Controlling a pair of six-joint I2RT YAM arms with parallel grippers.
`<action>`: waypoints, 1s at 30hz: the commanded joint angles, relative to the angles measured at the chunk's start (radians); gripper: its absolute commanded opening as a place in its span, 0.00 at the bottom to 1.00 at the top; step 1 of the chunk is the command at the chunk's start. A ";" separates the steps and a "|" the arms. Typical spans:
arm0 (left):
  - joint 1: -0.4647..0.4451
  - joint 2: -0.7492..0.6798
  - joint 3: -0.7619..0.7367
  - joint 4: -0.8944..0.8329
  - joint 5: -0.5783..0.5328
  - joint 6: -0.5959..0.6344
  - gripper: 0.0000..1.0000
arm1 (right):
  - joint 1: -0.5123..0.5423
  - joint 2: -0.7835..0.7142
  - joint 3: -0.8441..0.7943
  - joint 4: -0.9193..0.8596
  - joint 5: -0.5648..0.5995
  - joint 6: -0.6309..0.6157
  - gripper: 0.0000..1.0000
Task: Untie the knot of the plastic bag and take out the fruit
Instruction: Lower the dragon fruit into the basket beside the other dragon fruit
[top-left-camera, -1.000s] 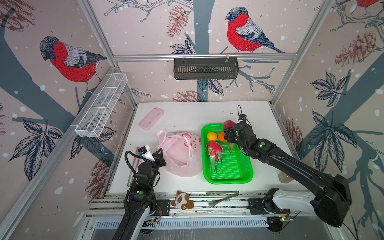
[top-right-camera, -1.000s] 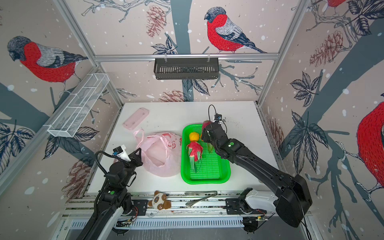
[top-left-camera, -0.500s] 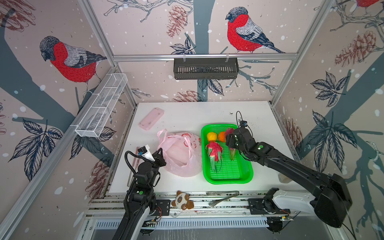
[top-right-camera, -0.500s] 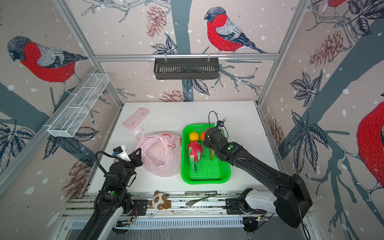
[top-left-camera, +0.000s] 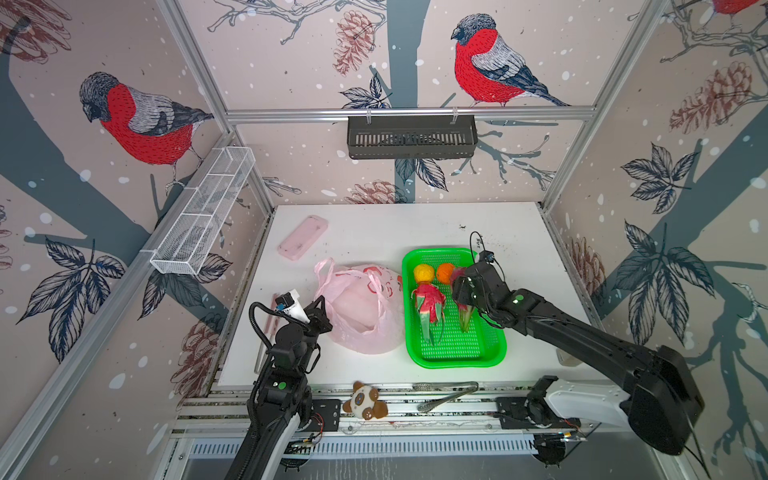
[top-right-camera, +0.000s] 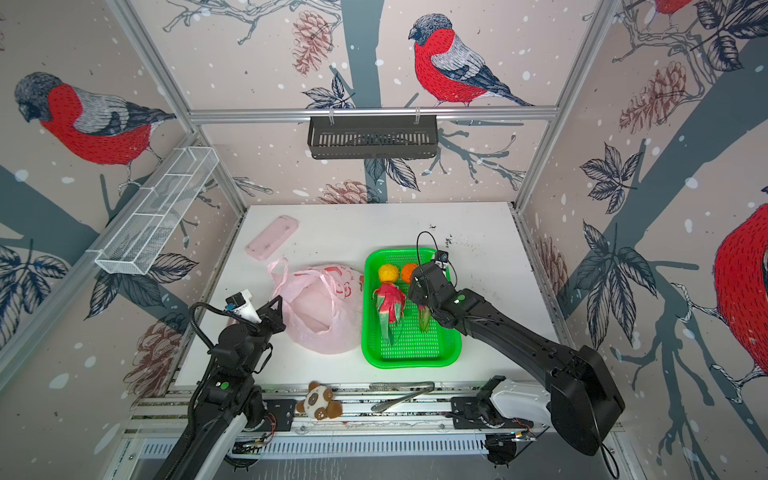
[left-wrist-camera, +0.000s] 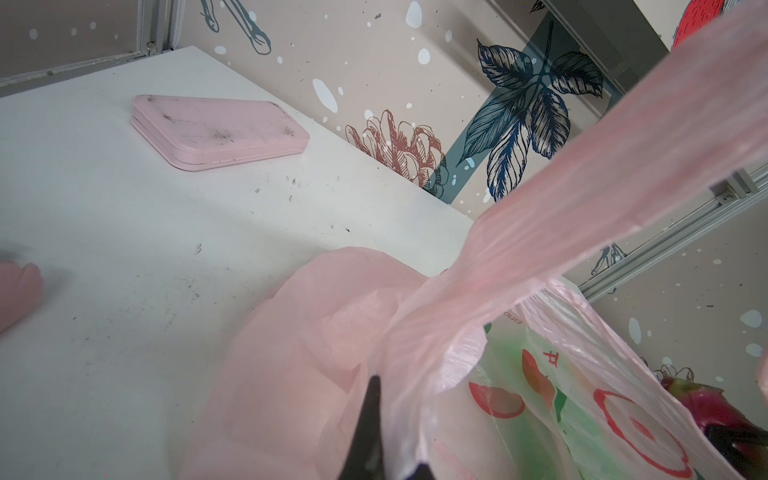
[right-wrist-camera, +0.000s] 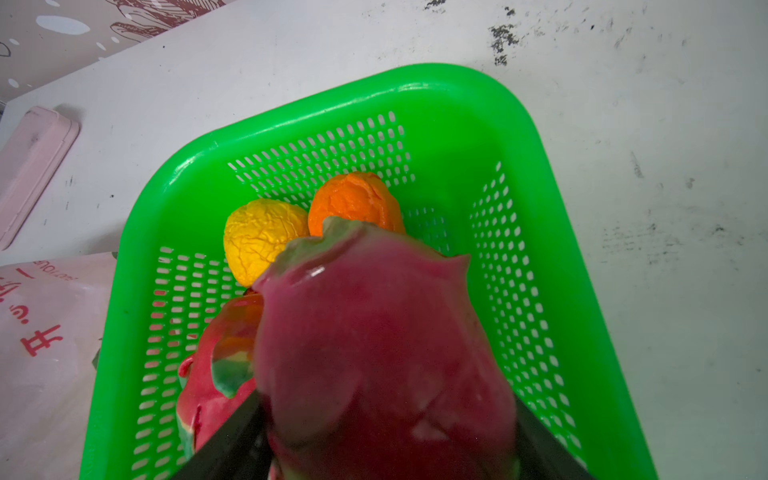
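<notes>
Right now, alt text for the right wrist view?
A magenta dragon fruit fills the foreground, clamped in the right end effector over a green tray. In the tray lie a yellow ball, an orange ball and a second dragon fruit.

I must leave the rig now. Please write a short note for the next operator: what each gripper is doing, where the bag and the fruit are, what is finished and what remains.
Grippers: the left gripper has its jaws shut and seems to pinch the edge of the plastic bag. The right gripper has its jaws closed on a dragon fruit, low over the green basket.
In the basket: yellow ball, orange ball, second dragon fruit.
Done: the bag is untied and open; no fruit shows inside.
Left: release the held dragon fruit into the basket, then let go of the bag.
</notes>
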 joint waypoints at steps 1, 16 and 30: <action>0.000 -0.006 0.003 0.024 0.009 0.006 0.00 | -0.001 0.003 -0.006 0.005 -0.009 0.021 0.37; 0.000 -0.027 0.001 0.006 0.004 0.006 0.00 | -0.001 0.035 -0.039 0.029 -0.038 0.041 0.37; 0.000 -0.026 0.004 0.002 0.003 0.007 0.00 | -0.011 0.091 -0.047 0.056 -0.049 0.035 0.40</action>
